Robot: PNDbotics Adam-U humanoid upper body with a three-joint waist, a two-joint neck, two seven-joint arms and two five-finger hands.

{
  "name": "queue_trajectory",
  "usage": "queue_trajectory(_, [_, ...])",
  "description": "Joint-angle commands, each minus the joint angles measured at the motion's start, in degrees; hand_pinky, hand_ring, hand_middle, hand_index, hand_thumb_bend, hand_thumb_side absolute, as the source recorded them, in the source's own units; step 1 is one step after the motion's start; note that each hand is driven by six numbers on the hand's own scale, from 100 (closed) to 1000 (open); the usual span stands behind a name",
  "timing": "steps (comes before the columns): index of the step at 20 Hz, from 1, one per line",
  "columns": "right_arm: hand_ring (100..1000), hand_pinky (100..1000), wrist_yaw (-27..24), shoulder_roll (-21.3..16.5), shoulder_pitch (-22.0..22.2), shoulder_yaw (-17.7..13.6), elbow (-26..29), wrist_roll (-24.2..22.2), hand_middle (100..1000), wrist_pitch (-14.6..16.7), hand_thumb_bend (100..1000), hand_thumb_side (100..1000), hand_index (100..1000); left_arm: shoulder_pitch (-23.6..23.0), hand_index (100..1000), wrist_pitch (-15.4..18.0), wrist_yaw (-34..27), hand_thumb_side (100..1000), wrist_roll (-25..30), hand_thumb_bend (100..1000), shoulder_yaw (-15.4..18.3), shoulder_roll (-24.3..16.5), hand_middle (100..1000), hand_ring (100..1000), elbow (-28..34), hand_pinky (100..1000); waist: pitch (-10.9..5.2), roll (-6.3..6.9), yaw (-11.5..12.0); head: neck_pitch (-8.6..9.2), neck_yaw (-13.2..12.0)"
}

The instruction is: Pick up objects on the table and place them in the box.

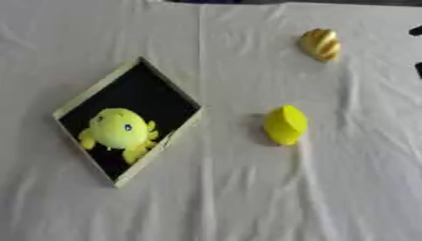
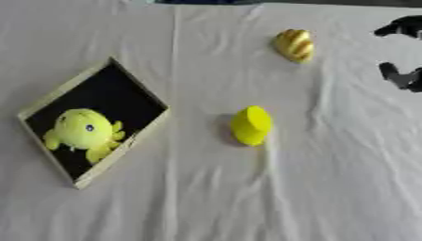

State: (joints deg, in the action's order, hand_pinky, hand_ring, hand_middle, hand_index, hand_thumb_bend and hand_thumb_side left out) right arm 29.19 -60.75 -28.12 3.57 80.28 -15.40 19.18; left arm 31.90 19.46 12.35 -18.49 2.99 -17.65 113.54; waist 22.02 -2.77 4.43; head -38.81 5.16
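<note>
Box (image 1: 85, 100) sits on the left of the white cloth (image 1: 214, 197), turned diamond-wise, dark inside with a pale rim. The yellow-green plush toy (image 1: 119, 131) already lies in its lower half, so one item counts as done. Two remain on the cloth: a yellow cup-shaped object (image 1: 285, 124) just right of centre, well apart from the box, and a golden ridged object (image 1: 320, 44) farther up toward the far right (a shell or pastry shape; cannot say which). My right hand (image 2: 402, 52) enters at the right edge, near the golden piece but not touching it; only dark finger parts show, and they are spread. Left hand is out of view. My judgement: the golden piece is the likelier next pick, being closest to my hand.
</note>
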Motion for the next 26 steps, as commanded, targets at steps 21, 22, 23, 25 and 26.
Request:
queue_trajectory(21, [993,991,9.7,5.1,-13.9,2.2,-8.5,2.6,860,0.2,100,401,985,4.6,903,0.4,-2.6,376,3.2,100,-2.5,-2.3,730,757,1.1,733,0.31,0.86,3.9,1.50,5.8])
queue_trajectory(22, [993,993,10.5,5.4,-14.2,1.9,-9.2,3.4,859,-0.2,100,397,988,4.7,903,0.4,-2.7,378,3.2,100,-2.6,-2.4,730,756,1.1,732,0.54,0.79,4.2,1.75,6.0])
queue_trajectory(23, [994,994,11.2,5.7,-14.5,1.7,-9.9,4.0,860,-0.4,100,396,993,4.8,903,0.4,-2.8,380,3.3,100,-2.6,-2.4,729,756,1.1,732,0.76,0.73,4.4,2.00,6.2])
queue_trajectory(25, [993,998,12.3,6.3,-15.0,1.2,-11.2,5.0,852,-0.9,100,379,993,5.1,903,0.4,-3.1,386,3.4,100,-2.7,-2.5,729,756,1.1,731,1.29,0.58,4.8,2.56,6.4])
queue_trajectory(26, [994,999,12.5,6.5,-15.3,1.0,-11.7,5.3,852,-1.0,100,375,993,5.2,903,0.4,-3.2,387,3.5,100,-2.8,-2.5,729,756,1.1,730,1.55,0.53,5.0,2.82,6.5])
